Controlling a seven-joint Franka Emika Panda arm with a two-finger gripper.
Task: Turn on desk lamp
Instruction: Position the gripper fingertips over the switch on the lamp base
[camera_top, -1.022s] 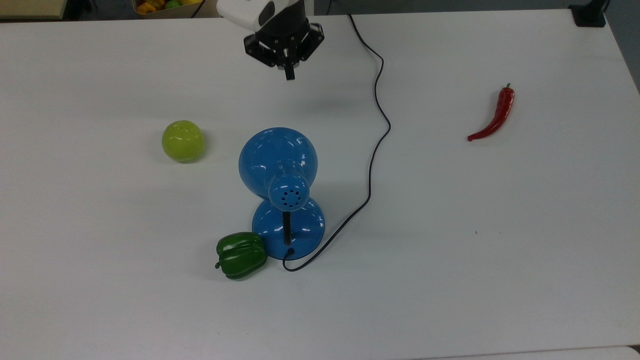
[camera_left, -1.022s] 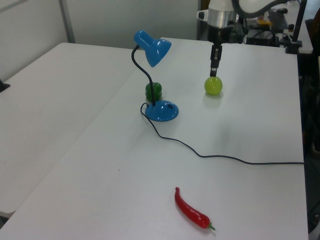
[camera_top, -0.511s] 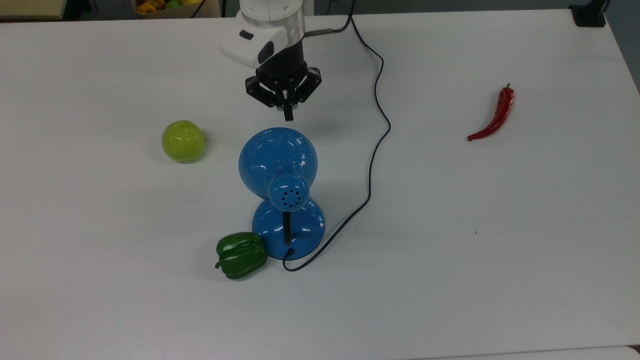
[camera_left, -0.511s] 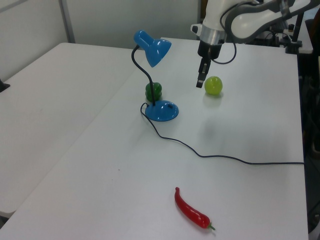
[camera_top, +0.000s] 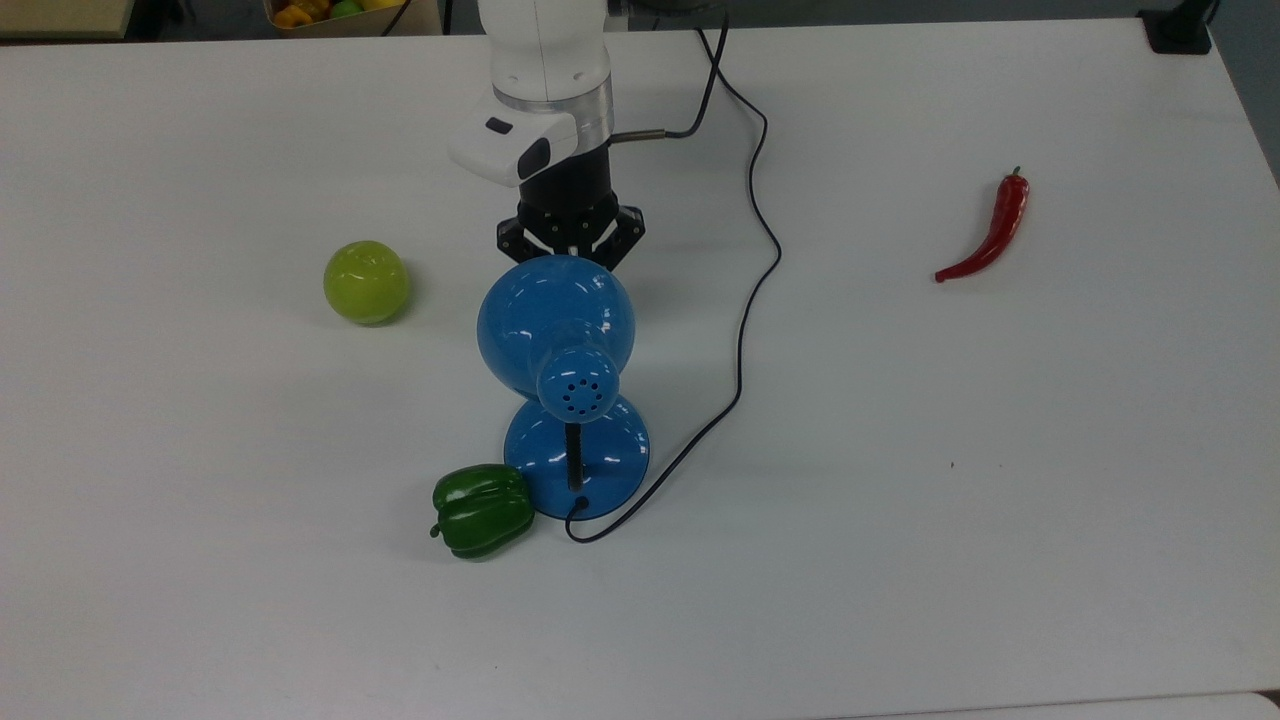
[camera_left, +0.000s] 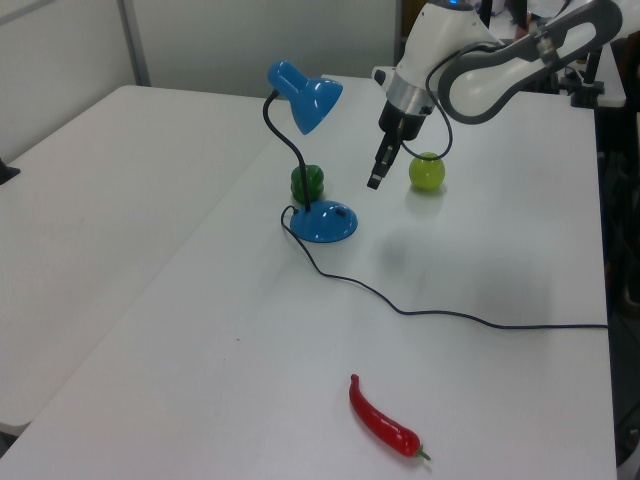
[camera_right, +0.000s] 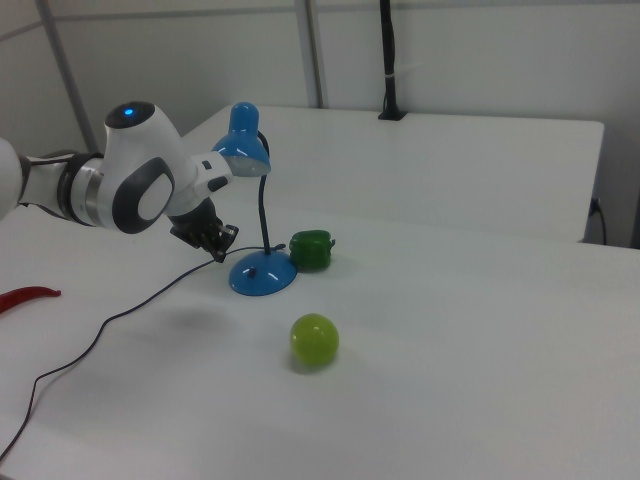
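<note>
In the top view, the desk lamp (camera_top: 562, 370) stands near the middle of the white table (camera_top: 1000, 500), its dome shade covering the fingertips of the gripper (camera_top: 572, 250), whose black body pokes out just past the shade's far rim; whether the fingers are parted or closed cannot be told here. A green bell pepper (camera_top: 482, 510) touches the lamp's round base, a green apple (camera_top: 366, 282) lies toward the top view's left, and a red chili (camera_top: 988, 232) lies well apart on the top view's right. In the left view, the gripper (camera_left: 375, 181) hangs in the air between lamp (camera_left: 305, 160) and apple (camera_left: 426, 172), fingers pressed together around nothing, clear of the shade. In the right view, the gripper (camera_right: 218, 250) sits low beside the base, its fingertips hard to make out.
</note>
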